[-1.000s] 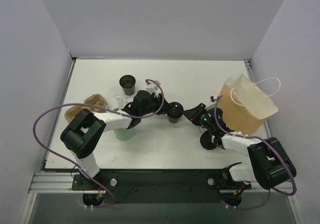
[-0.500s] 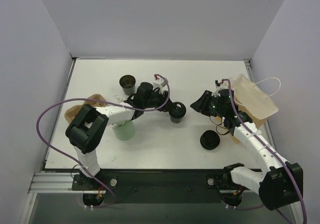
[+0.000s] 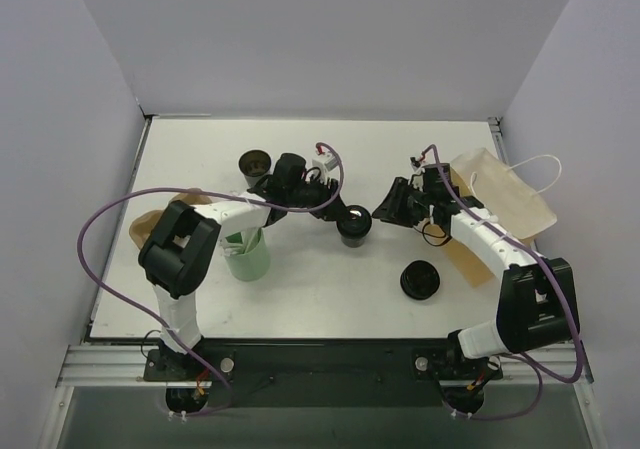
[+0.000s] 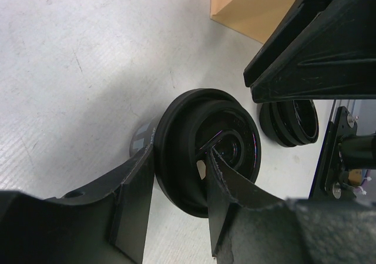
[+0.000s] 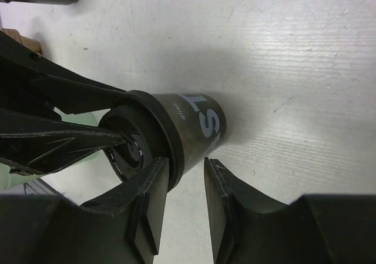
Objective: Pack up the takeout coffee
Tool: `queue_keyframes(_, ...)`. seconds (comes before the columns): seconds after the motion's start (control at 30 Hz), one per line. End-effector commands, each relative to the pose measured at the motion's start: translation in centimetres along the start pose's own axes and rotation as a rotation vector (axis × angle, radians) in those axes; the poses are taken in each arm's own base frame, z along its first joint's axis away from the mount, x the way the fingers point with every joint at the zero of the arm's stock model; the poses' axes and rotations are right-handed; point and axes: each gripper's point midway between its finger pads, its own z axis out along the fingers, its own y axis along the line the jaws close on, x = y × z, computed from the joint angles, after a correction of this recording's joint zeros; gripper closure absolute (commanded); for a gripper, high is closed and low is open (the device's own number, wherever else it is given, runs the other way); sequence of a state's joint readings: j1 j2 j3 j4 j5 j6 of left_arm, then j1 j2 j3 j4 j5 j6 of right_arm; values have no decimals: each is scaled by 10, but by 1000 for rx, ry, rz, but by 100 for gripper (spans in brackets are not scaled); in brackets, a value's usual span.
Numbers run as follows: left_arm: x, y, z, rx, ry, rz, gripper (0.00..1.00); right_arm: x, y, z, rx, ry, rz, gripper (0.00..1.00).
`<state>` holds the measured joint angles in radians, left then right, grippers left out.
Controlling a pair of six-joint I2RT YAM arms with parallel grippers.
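Cups, three: one black takeout cup (image 3: 353, 226), lid on, with white block letters on its side that we can read only in part; one black cup (image 3: 255, 164) with a brown inside; one green cup (image 3: 247, 257).
Lids (image 3: 420, 281), at least two, black.
Paper bag (image 3: 497, 212), one, brown.
The takeout cup sits left of the bag. The left gripper (image 3: 337, 212) clamps its lid by the rim, one finger over the top. The right gripper (image 5: 185, 165) has its fingers apart, between cup and bag.
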<state>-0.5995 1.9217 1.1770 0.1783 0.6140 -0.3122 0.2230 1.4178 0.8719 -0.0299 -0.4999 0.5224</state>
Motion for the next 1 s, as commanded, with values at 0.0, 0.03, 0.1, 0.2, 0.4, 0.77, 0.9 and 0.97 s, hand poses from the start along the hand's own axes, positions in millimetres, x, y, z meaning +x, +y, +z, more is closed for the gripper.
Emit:
queue_keyframes(0.0, 154, 65, -24, -237, 456, -120, 58, -14, 17, 1, -87, -47, 5, 68)
queue_keyframes(0.03, 154, 65, -24, -236, 456, -120, 59, -15, 17, 3, -87, -50, 11, 68)
queue_keyframes(0.1, 154, 65, -22, -233, 457, -120, 58, -15, 16, 6, -88, -54, 19, 69)
queue_keyframes(0.2, 155, 67, -22, -236, 461, -122, 59, -20, 14, 10, -84, -68, 33, 71)
queue_keyframes(0.4, 155, 68, -20, -240, 463, -127, 59, -21, 16, 23, -112, -60, 72, 71)
queue_keyframes(0.77, 157, 73, -21, -266, 467, -133, 59, 15, -9, 38, -91, -22, 143, 77)
queue_keyframes(0.9, 161, 77, -24, -295, 471, -140, 59, 38, -22, 39, -95, -33, 152, 78)
queue_keyframes(0.97, 163, 77, -25, -303, 469, -147, 59, 47, -26, 40, -94, -32, 163, 78)
